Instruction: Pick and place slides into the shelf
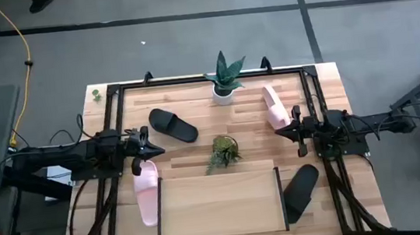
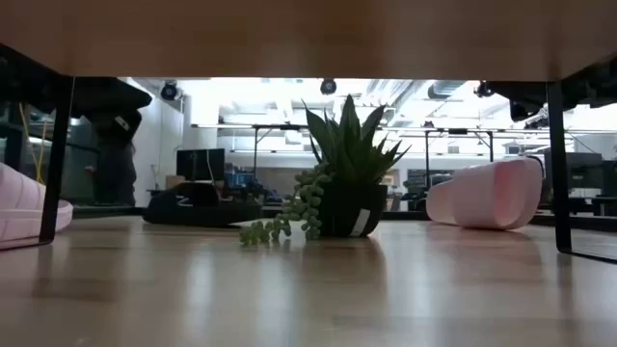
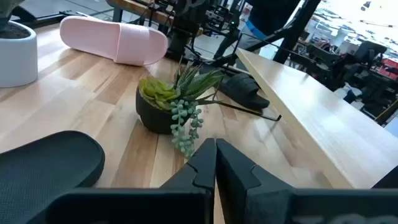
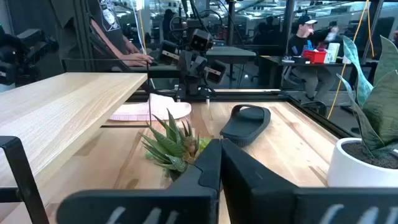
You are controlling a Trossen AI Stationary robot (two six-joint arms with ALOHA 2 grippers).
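Shut fingers fill both wrist views; neither hand holds anything. Left hand (image 1: 153,149), closed, hovers just over the toe end of a pale pink foam slide (image 1: 147,191), whose long axis runs back toward the tabletop's near edge, beside the empty light-wood shelf (image 1: 219,204). A matte black ribbed slide (image 1: 172,124) lies just beyond. Right hand (image 1: 280,131), closed, sits beside the other pink slide (image 1: 274,104); the second black slide (image 1: 300,189) lies in front of it. Judgement: left arm is nearer the first pick.
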